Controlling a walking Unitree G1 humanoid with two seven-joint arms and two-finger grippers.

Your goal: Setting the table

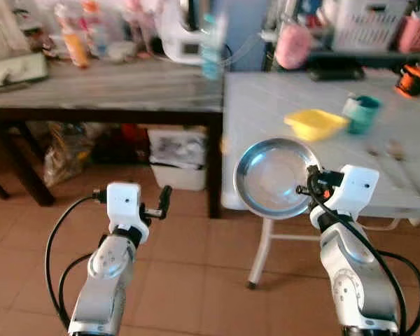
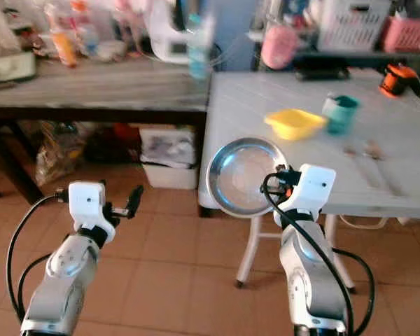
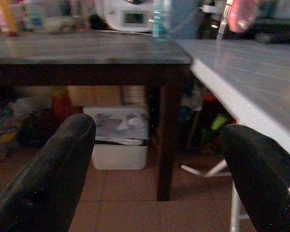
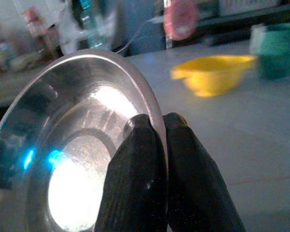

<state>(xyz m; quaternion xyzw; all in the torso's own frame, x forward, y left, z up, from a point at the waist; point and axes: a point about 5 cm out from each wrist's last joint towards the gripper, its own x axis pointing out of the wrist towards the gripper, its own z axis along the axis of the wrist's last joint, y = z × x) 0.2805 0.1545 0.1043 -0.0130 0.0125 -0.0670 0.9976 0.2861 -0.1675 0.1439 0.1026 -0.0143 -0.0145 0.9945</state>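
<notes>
My right gripper [image 1: 304, 187] is shut on the rim of a round steel plate [image 1: 274, 176], held tilted in the air at the front left corner of the white table [image 1: 322, 112]. In the right wrist view the two black fingers [image 4: 135, 169] pinch the plate's rim [image 4: 150, 104]. A yellow bowl [image 1: 315, 123] and a teal cup [image 1: 360, 114] stand on the white table beyond it, with some cutlery [image 1: 394, 148] to the right. My left gripper [image 1: 161, 203] is open, raised over the tiled floor, holding nothing.
A dark wooden table [image 1: 105, 87] with bottles and an appliance stands to the left, touching the white table. Bags and a white box [image 1: 176, 164] lie under it. An orange object [image 1: 413, 79] and baskets [image 1: 371, 24] sit at the far right.
</notes>
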